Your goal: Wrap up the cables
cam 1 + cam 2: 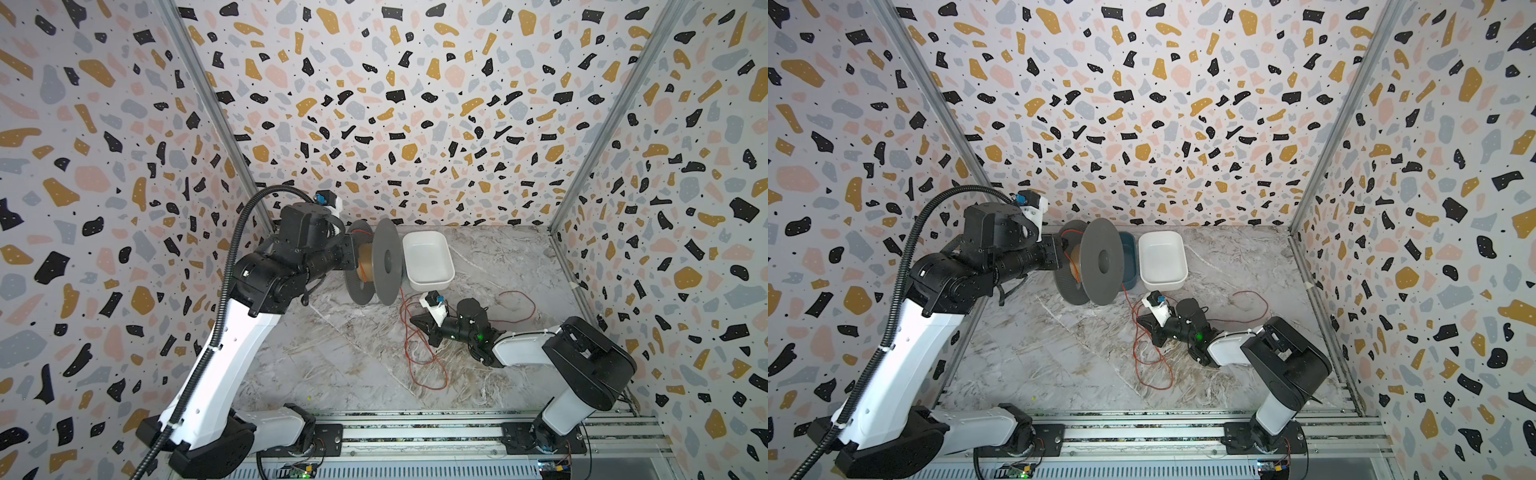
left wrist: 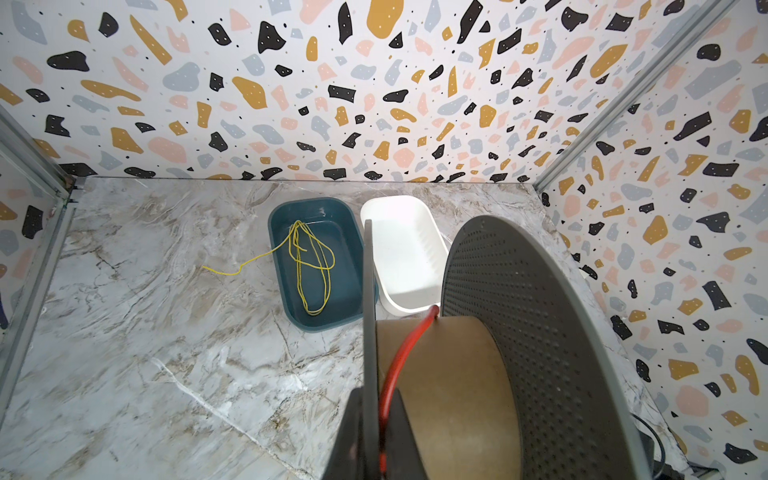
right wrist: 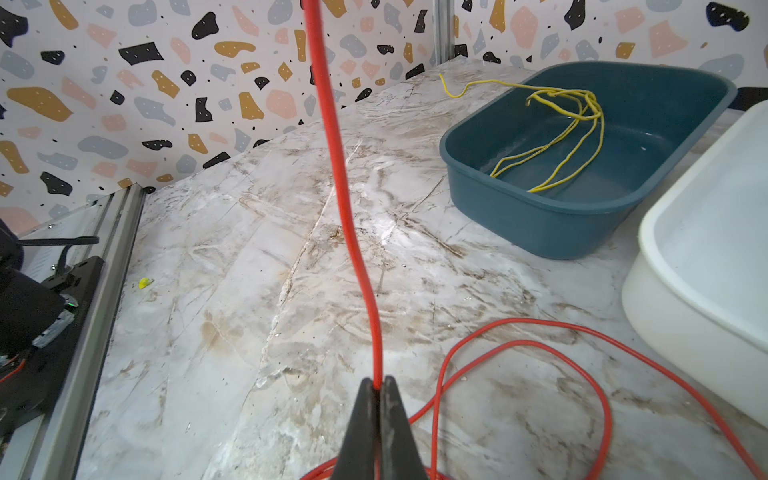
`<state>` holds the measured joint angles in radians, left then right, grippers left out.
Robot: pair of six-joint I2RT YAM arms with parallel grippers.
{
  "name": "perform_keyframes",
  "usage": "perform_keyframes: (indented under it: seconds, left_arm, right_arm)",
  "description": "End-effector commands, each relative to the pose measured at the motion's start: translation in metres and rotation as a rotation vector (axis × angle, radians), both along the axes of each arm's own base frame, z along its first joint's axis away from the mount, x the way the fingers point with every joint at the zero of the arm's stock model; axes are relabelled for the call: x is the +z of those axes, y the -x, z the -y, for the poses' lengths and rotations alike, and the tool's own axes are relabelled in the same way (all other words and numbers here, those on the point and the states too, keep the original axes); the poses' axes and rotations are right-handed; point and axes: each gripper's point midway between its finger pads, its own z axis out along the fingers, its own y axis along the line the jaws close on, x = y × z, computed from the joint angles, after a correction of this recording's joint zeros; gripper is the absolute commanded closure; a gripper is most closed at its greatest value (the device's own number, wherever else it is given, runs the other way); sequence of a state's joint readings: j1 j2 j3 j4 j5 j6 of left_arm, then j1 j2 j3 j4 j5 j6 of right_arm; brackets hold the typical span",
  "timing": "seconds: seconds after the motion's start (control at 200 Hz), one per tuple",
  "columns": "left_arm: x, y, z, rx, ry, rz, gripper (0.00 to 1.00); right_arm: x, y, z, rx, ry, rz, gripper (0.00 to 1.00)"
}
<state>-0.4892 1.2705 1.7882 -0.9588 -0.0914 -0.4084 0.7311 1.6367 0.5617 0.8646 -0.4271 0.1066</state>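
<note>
A grey spool (image 1: 386, 259) (image 1: 1102, 262) with a cardboard core (image 2: 449, 395) hangs above the back of the table. My left gripper (image 1: 353, 253) (image 2: 377, 395) is shut on the edge of its near flange. The red cable (image 2: 402, 353) is pinched there beside the flange. From the core the cable (image 1: 401, 305) (image 1: 1128, 301) drops to my right gripper (image 1: 411, 320) (image 1: 1139, 320), low over the table. The right gripper (image 3: 378, 380) is shut on the cable (image 3: 333, 137). Loose red loops lie on the table around and behind the right gripper.
A blue tub (image 2: 276, 224) (image 3: 540, 228) holding a thin yellow wire (image 2: 299, 266) (image 3: 561, 137) stands at the back, behind the spool. A white tub (image 1: 428, 282) (image 3: 685, 324) stands next to it. Patterned walls close three sides; a metal rail (image 1: 415, 432) runs along the front.
</note>
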Motion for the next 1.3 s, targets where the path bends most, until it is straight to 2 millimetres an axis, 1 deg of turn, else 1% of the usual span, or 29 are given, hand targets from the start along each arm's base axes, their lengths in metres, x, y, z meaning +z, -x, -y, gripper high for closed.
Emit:
perform_keyframes:
  seconds: [0.0,0.05,0.155,0.185,0.26,0.355,0.481,0.536,0.696,0.781,0.881,1.056,1.101,1.187,1.297]
  left_arm:
    - [0.036,-0.010,-0.003,0.038,0.091,0.131,1.00]
    - [0.036,-0.012,-0.006,0.050,0.097,0.135,1.00]
    - [0.040,-0.012,-0.004,0.042,0.114,0.140,1.00]
    - [0.041,-0.012,-0.004,0.043,0.115,0.141,1.00]
    - [0.042,-0.011,-0.005,0.042,0.112,0.139,1.00]
    - [0.041,-0.010,-0.004,0.037,0.109,0.135,1.00]
    - [0.042,-0.010,-0.006,0.040,0.110,0.138,1.00]
    - [0.041,-0.010,-0.005,0.038,0.108,0.137,1.00]
    - [0.042,-0.009,-0.006,0.036,0.109,0.139,1.00]
    - [0.043,-0.009,-0.006,0.036,0.106,0.140,1.00]
    - [0.043,-0.009,-0.008,0.044,0.100,0.142,1.00]
    - [0.039,-0.016,-0.012,0.072,0.110,0.143,1.00]
    - [0.039,-0.019,-0.012,0.084,0.125,0.146,1.00]
    - [0.042,-0.025,-0.015,0.120,0.156,0.163,1.00]
    - [0.045,-0.035,-0.019,0.177,0.207,0.189,1.00]
  right_arm:
    - [0.015,-0.001,-0.003,-0.011,0.001,0.047,1.00]
    - [0.017,0.000,-0.005,-0.007,0.005,0.058,1.00]
    - [0.016,-0.001,-0.007,-0.006,0.010,0.067,1.00]
    - [0.015,-0.001,-0.007,-0.004,0.013,0.066,0.95]
    - [0.014,-0.003,-0.010,0.000,0.015,0.072,0.86]
    - [0.012,-0.006,-0.013,0.008,0.026,0.071,0.71]
    - [0.009,-0.010,-0.019,0.028,0.037,0.071,0.57]
    - [0.009,-0.012,-0.020,0.030,0.036,0.068,0.55]
    - [0.004,-0.015,-0.021,0.034,0.039,0.061,0.53]
    - [0.002,-0.016,-0.021,0.033,0.040,0.057,0.55]
    - [0.001,-0.014,-0.021,0.037,0.033,0.053,0.62]
    - [0.001,-0.014,-0.019,0.001,0.054,0.063,0.94]
    - [0.001,-0.014,-0.020,-0.013,0.074,0.073,1.00]
    - [0.001,-0.015,-0.021,-0.046,0.106,0.087,1.00]
    - [0.004,-0.010,-0.026,-0.052,0.132,0.109,1.00]
